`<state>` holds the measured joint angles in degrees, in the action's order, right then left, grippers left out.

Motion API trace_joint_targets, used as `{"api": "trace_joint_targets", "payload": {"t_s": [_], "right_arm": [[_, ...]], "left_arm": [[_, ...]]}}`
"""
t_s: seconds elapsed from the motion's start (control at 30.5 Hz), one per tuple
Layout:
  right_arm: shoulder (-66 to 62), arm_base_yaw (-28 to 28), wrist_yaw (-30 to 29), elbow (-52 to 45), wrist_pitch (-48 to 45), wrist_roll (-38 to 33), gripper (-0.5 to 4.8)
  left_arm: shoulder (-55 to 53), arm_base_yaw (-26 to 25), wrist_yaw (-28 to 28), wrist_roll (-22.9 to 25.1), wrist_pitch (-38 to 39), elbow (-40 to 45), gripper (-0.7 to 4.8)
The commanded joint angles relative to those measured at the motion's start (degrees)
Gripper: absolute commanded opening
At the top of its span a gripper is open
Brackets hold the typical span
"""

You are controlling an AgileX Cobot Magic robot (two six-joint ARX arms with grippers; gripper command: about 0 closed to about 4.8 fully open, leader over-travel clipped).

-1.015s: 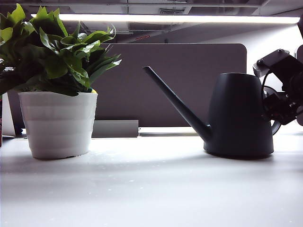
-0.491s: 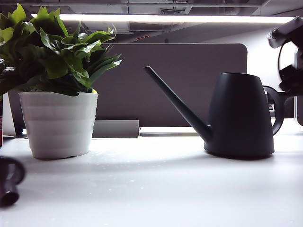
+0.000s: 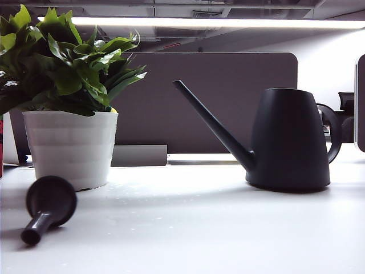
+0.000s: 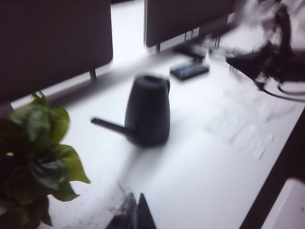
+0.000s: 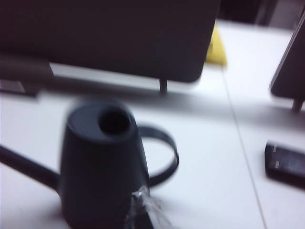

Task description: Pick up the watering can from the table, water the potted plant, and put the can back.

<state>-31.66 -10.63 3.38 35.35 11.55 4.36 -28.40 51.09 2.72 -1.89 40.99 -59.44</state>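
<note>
The dark watering can [image 3: 288,140] stands upright on the white table [image 3: 188,228] at the right, its long spout aimed at the potted plant [image 3: 71,145] at the left. Nothing touches the can. My right gripper [image 5: 142,200] is shut and empty, raised clear of the can [image 5: 102,162], off to its handle side [image 5: 164,152]; it is outside the exterior view. My left gripper [image 4: 136,202] is shut and empty, above bare table between the plant's leaves [image 4: 35,157] and the can [image 4: 147,112]. A loose dark funnel-shaped piece shows low in front of the pot.
A dark grey divider panel [image 3: 211,103] stands behind the can and plant. A flat black device [image 5: 286,164] lies on the table beyond the can's handle side. The blurred right arm [image 4: 267,57] hangs past the can.
The right arm pulled up and away from the can's handle and left the exterior view. A loose dark funnel-shaped piece moved in at lower left, toward the pot. The can stayed put.
</note>
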Motion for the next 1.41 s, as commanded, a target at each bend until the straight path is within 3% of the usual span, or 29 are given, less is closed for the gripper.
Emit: {"api": "trace_joint_targets", "payload": {"t_s": [0.03, 0.16, 0.29, 0.62, 0.75, 1.11, 1.31, 1.41], "right_arm": [[7.8, 0.0, -1.3, 0.2, 4.0, -3.7, -0.06], [15.1, 0.1, -2.3, -0.9, 9.0, -4.4, -0.06], [22.2, 0.1, -2.6, -6.9, 7.5, -4.5, -0.06], [30.9, 0.1, -2.5, -29.6, -15.8, -6.3, -0.06], [30.9, 0.1, -2.4, -33.1, -16.5, -6.3, -0.06], [30.9, 0.1, -2.1, -35.0, -9.0, -6.1, -0.06], [30.9, 0.1, -3.4, -35.0, -6.6, -6.3, -0.03], [30.9, 0.1, -3.4, -35.0, -6.6, -6.3, 0.22]], "left_arm": [[8.1, -0.1, -0.6, -0.7, -0.2, 4.9, -0.06], [18.0, -0.1, -2.1, -3.3, -3.9, 11.9, -0.06], [23.9, 0.0, -2.4, -5.4, -10.1, 19.2, -0.06], [25.0, 0.0, -4.0, -9.4, -31.3, 40.7, -0.06], [25.0, 0.0, -4.0, -9.3, -36.4, 48.4, -0.06], [25.1, 0.0, -4.8, -10.7, -39.5, 58.7, -0.06], [25.0, 0.0, -5.5, -10.6, -39.1, 58.9, -0.05], [25.0, 0.0, -6.6, -10.6, -38.1, 58.9, -0.05]]}}
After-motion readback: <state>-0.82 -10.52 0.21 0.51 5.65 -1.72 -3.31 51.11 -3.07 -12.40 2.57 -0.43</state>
